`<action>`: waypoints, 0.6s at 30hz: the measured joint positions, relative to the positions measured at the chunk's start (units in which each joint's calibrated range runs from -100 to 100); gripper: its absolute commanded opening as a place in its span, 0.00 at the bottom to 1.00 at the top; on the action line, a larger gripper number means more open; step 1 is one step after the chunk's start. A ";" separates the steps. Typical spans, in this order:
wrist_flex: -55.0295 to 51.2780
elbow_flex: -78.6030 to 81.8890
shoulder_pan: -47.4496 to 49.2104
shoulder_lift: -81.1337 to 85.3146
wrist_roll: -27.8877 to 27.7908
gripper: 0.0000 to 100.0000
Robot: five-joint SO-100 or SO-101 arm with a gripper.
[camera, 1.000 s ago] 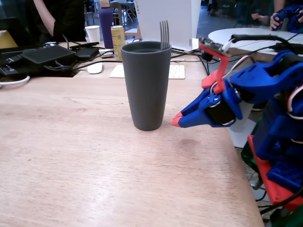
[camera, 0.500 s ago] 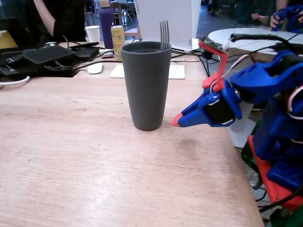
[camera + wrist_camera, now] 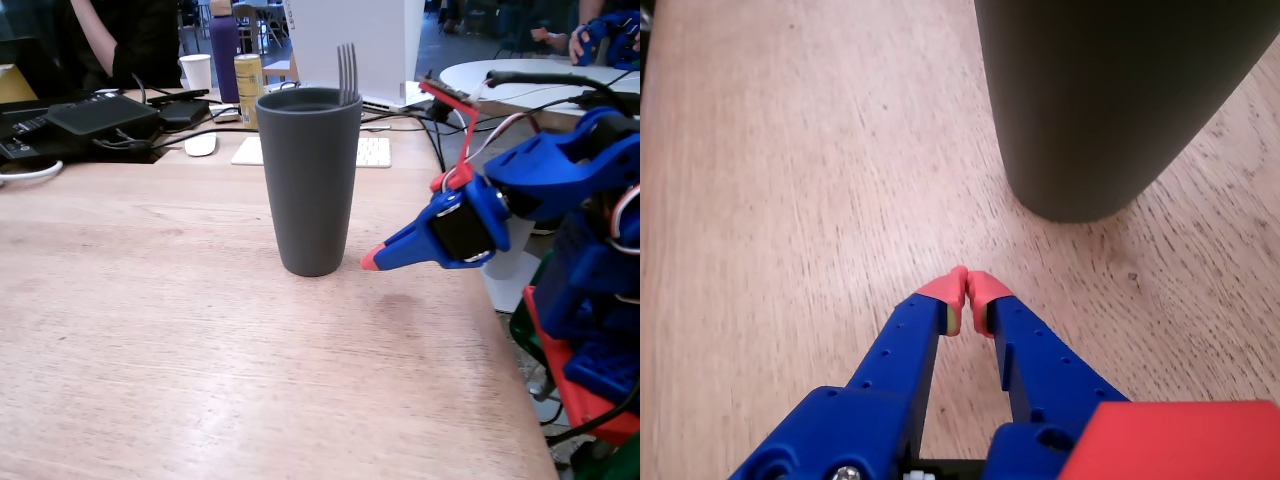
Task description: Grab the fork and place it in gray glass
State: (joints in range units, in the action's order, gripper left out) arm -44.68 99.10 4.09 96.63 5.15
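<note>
The gray glass stands upright in the middle of the wooden table. The fork stands inside it, only its silver tines showing above the rim at the right side. My blue gripper with red tips hovers just right of the glass base, shut and holding nothing. In the wrist view the gripper has its red tips pressed together over bare wood, and the gray glass fills the upper right, a short gap away.
At the table's far edge sit a gold can, a white paper cup, a purple bottle, a white keyboard, a mouse and black gear with cables. The table's right edge runs beside the arm base.
The gripper has tilted slightly but stayed in place near the glass base. Glass and fork have not moved.
</note>
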 measured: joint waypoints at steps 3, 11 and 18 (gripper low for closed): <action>0.00 0.00 0.00 0.00 -0.34 0.00; 0.00 0.00 -0.47 0.00 -0.34 0.00; 0.00 0.00 -0.85 0.00 -0.10 0.00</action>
State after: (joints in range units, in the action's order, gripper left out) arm -44.68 99.10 3.24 96.63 5.05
